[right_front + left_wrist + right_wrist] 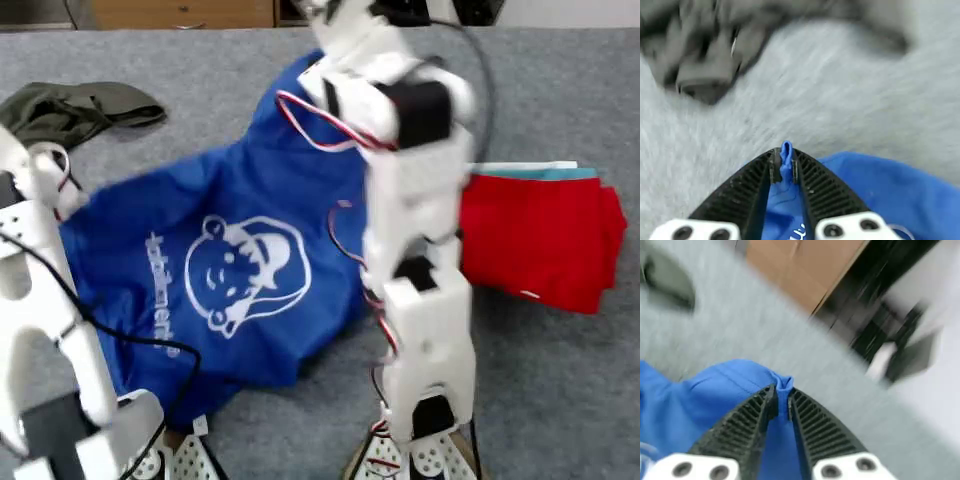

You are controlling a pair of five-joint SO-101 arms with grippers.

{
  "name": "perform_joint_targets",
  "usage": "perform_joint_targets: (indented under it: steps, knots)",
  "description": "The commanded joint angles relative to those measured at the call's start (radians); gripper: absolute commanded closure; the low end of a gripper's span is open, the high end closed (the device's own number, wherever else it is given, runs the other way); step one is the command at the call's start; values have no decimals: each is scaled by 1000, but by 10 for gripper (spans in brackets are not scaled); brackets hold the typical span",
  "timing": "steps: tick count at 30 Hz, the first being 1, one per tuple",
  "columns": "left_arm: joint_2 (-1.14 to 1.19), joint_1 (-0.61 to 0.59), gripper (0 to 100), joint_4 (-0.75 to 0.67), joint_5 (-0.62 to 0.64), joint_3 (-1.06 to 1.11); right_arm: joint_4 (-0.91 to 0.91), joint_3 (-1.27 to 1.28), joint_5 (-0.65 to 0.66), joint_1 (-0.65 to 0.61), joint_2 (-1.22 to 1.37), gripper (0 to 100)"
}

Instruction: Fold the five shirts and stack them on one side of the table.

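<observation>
High view looks down; both wrist views close over blue shirt (230, 270).

The right arm (420, 230) lies across the blue shirt (240, 250), hiding its right side and the left edge of the folded red shirt (545, 240), beneath which a teal layer (560, 173) shows just a thin far edge, too little to identify. The left arm (40, 300) covers the blue shirt's left sleeve and near hem and is cut off at the picture's left edge. The olive shirt (705, 55), seen from the left wrist, is smeared by blur.
</observation>
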Motion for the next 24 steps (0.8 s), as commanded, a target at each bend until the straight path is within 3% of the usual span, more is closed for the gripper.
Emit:
perform_joint_targets:
  steps: [1, 8, 14, 21, 24]
  knots:
    - [-110, 38, 981, 150, -2, -315, 5, -36, 77, 19, -249, 997]
    - [-179, -51, 981, 253, -3, -743, -98, -35, 78, 64, -470, 997]
    - [-206, -78, 981, 302, -81, -1054, -267, -35, 77, 113, -562, 997]
    - [-242, -83, 981, 358, -186, -1241, -385, -33, 83, 113, -651, 997]
    - [-271, -152, 981, 374, -203, -1260, -368, -31, 133, 140, -687, 997]
